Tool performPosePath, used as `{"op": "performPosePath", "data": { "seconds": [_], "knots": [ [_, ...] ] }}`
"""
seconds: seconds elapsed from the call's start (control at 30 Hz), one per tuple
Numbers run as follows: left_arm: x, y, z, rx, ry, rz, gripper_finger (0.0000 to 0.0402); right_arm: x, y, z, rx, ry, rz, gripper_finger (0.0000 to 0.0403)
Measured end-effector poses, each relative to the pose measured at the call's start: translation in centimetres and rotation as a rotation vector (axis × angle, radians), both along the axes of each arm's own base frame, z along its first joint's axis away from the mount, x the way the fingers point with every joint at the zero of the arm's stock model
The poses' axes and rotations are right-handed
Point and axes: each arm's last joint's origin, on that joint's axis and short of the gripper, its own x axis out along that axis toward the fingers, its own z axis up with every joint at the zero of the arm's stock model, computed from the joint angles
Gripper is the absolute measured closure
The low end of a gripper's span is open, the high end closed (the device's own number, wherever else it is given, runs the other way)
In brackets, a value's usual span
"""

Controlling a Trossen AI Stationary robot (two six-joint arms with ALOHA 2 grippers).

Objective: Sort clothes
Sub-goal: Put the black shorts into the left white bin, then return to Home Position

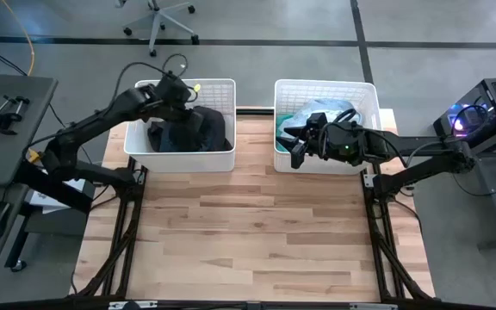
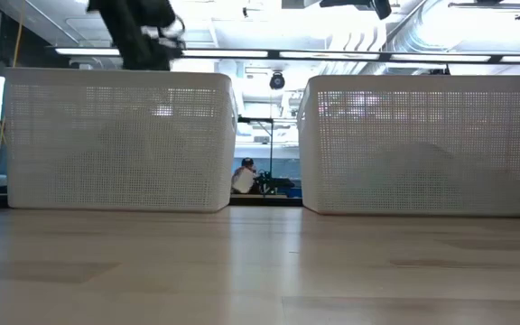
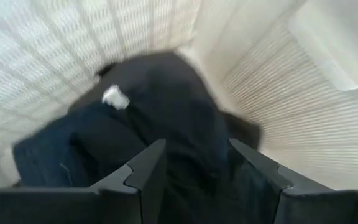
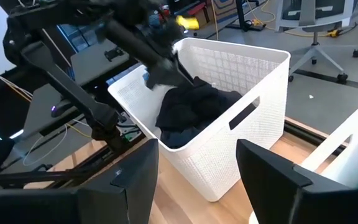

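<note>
Dark clothes, black and navy (image 1: 188, 129), lie piled in the left white basket (image 1: 222, 86); they also show in the left wrist view (image 3: 166, 106) and the right wrist view (image 4: 191, 109). Pale blue and teal clothes (image 1: 304, 116) lie in the right white basket (image 1: 364, 90). My left gripper (image 1: 188, 105) hangs open and empty over the dark pile, its fingers (image 3: 145, 168) pointing down. In the low view the left arm (image 2: 143, 36) stands above the left basket's rim. My right gripper (image 1: 289, 146) is open and empty over the right basket's near left corner, its fingers (image 4: 138, 171) pointing toward the left basket.
Both baskets stand side by side at the table's far edge, with a gap between them (image 1: 255, 129). Bare wooden tabletop (image 1: 248, 232) stretches from the baskets to the near edge. A desk (image 1: 7, 112) stands beyond the table's left edge, equipment (image 1: 489, 112) beyond its right.
</note>
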Motion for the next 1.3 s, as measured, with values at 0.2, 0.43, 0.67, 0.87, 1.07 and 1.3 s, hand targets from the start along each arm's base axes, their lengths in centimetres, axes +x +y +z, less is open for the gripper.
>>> {"op": "performPosePath", "data": {
  "seconds": [0.2,0.43,0.67,0.87,1.07,1.3],
  "knots": [
    [0.5,1.7,-7.6,-0.081,0.098,0.034,0.0257,-0.1,0.0,-0.3,0.007,0.025,-0.002,0.0198],
    [0.6,2.1,-8.9,-0.133,0.111,0.002,0.0261,-0.7,0.1,-0.2,0.013,0.071,0.001,0.0199],
    [0.1,0.8,-0.4,0.037,-0.075,-0.072,0.0262,-6.0,-0.1,2.9,0.105,0.313,-0.075,0.0199],
    [-1.7,-1.6,5.2,0.21,-0.283,-0.082,0.0262,-8.5,2.5,7.3,0.085,0.138,0.309,0.0199],
    [-3.6,-3.6,7.3,0.296,-0.363,-0.056,0.0262,-9.9,5.9,5.0,-0.027,0.018,0.554,0.0214],
    [-4.3,-4.2,7.7,0.294,-0.405,0.016,0.0262,-15.9,5.3,1.0,0.0,-0.407,0.708,0.0299]
  ]
}}
